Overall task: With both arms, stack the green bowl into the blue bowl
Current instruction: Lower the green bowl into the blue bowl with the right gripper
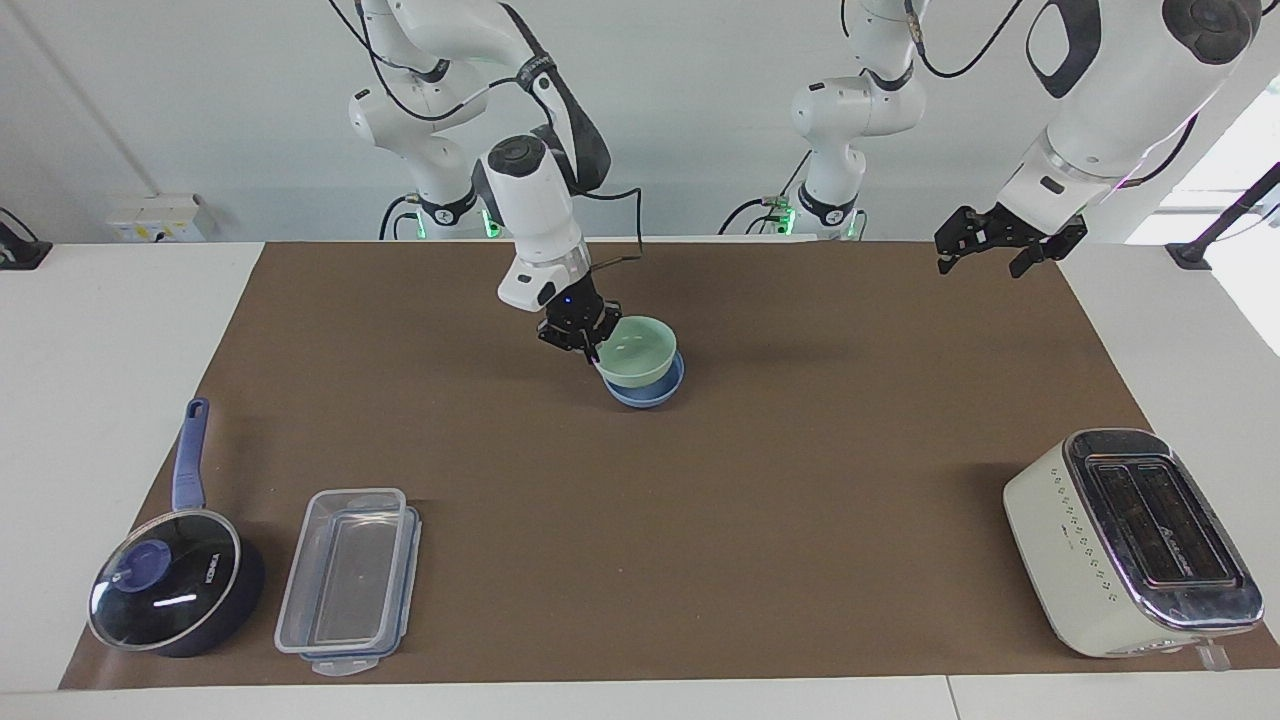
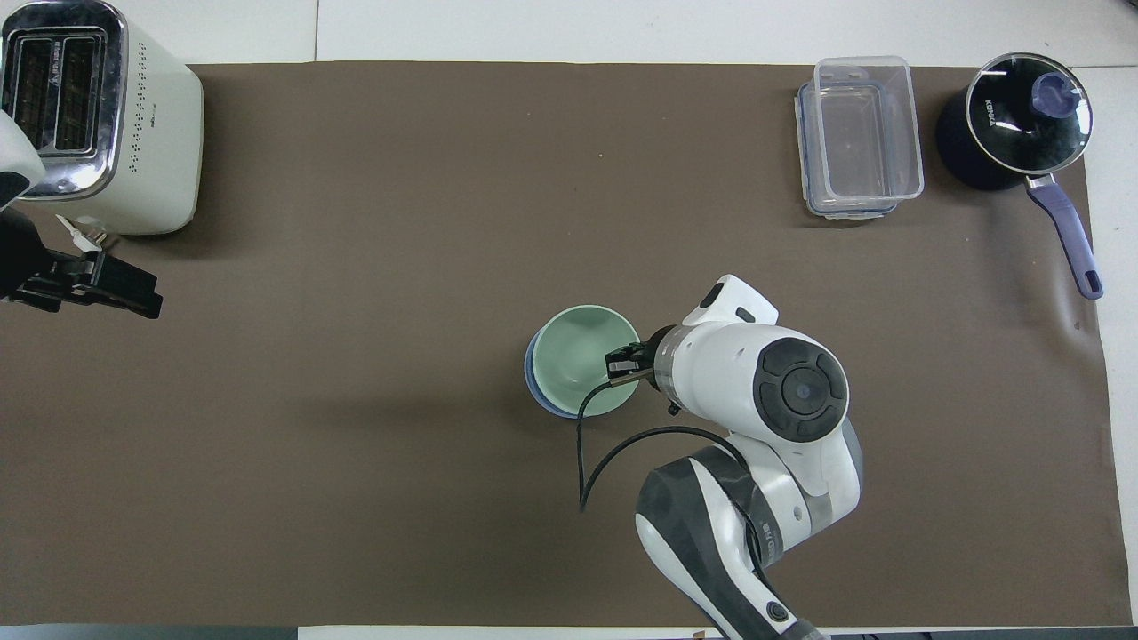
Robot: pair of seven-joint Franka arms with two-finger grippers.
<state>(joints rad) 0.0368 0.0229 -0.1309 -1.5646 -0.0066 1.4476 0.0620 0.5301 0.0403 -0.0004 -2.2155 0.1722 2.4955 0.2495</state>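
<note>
- Nearest the robots, we see the right claw (image 1: 583, 337) clamped on the rim of the green bowl (image 1: 638, 351), on the bowl's side toward the right arm's end of the worktop (image 1: 800, 500).
- The green bowl is held just above the blue bowl (image 1: 655, 392), mid-worktop; it is not yet seated.
- We judge both bowls light, rigid, glossy, so slippery, and likely to chip if dropped; the rim is the only sensible hold, one finger inside the wall, one outside.
- The left claw (image 1: 993, 240) waits with its fingers spread, in the air over the edge at the left arm's end.
- Farthest stand the toaster (image 1: 1135, 545), the clear container (image 1: 348, 580) and the saucepan (image 1: 175, 585).
</note>
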